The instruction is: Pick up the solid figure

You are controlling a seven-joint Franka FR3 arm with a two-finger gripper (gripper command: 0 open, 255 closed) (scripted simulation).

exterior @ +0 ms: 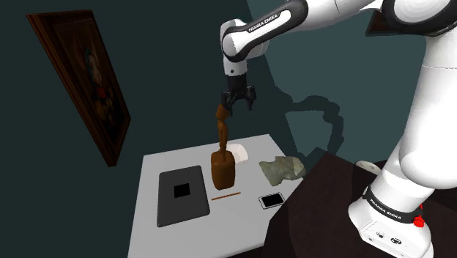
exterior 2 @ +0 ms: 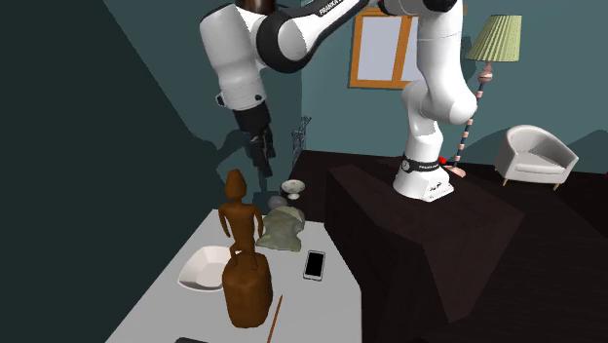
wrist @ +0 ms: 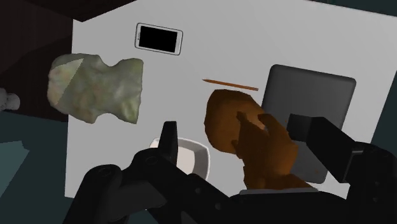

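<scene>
Wrist view: gripper [wrist: 234, 125] fingers spread apart, straddling the head of the upright brown figure [wrist: 254, 149]. Its long axis runs vertically, directly beneath the hand.

White bowl [exterior: 239, 152] just beside brown figure [exterior: 222, 166], dark tablet [exterior: 181, 193] near its other side, pencil [exterior: 225, 196] by its base

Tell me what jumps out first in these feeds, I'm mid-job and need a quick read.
The tall brown figure stands out, upright in the middle of the pale table, between a dark flat slab and a white bowl. The black gripper hangs right by its head, jaws apart. A mottled greenish lump lies toward the stand's side of the table, next to a phone.
</scene>
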